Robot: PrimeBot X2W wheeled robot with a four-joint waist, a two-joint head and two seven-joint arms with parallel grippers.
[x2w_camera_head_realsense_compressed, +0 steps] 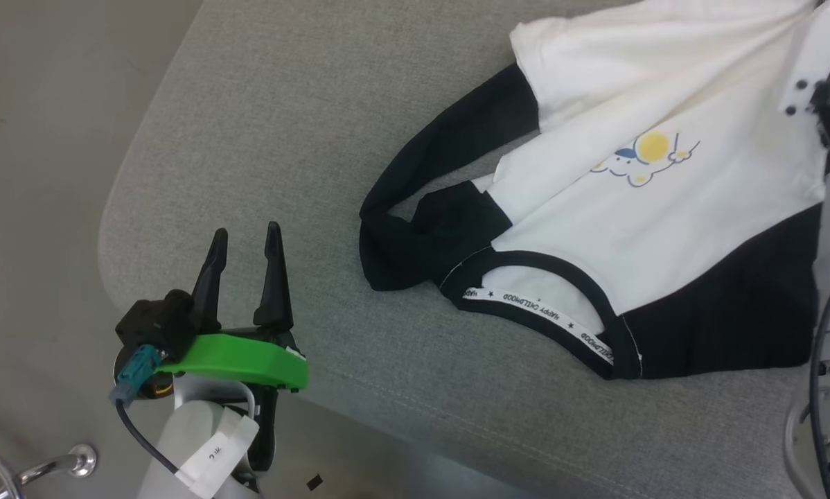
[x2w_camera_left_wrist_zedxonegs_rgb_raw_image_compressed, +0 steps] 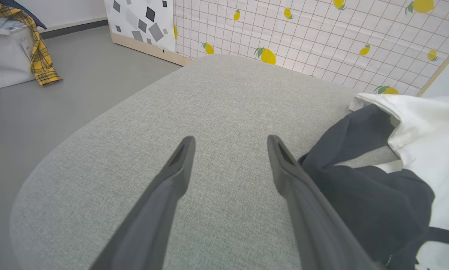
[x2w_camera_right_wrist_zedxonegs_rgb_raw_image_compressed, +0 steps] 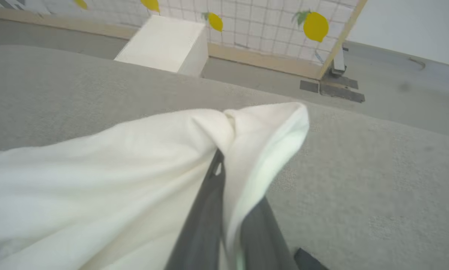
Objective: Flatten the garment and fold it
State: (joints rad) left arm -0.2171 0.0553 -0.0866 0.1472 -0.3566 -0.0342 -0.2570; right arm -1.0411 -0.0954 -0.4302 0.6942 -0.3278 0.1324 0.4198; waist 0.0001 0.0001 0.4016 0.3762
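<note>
right hand tight on garment, left hand wide above cushion

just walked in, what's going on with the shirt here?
The robot is working on flattening the garment, which lies on the grey cushion. Its right gripper is shut on a white edge of the cloth, raised off the surface. The left gripper is open and empty, beside the bunched black sleeve. The garment is crumpled, collar toward the robot, with no fold made yet.
</note>
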